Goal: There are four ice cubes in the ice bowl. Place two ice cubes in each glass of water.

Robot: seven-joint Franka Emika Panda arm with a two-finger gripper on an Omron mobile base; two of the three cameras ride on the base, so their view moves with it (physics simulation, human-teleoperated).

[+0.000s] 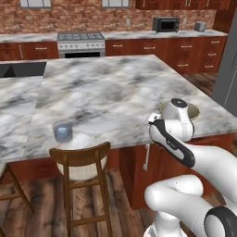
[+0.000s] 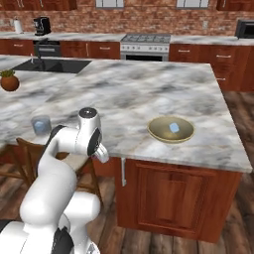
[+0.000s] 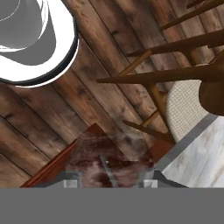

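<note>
One cube (image 2: 173,127) lies in the bowl (image 2: 159,132) on the counter (image 2: 134,94); one glass (image 1: 63,131) stands near the counter's edge (above a stool (image 1: 81,157)). Gripper (image 3: 107,175) pinches a translucent ice cube

A: What stands along the back, at the top of the frame?
B: A red brick wall (image 1: 92,18), a steel stove (image 1: 80,44) and dark wood cabinets (image 1: 185,53).

A: And lower down?
B: A grey-white marble island (image 1: 106,92) across the middle, a wooden stool (image 1: 83,178) at lower left, and a plank floor (image 3: 57,118).
</note>
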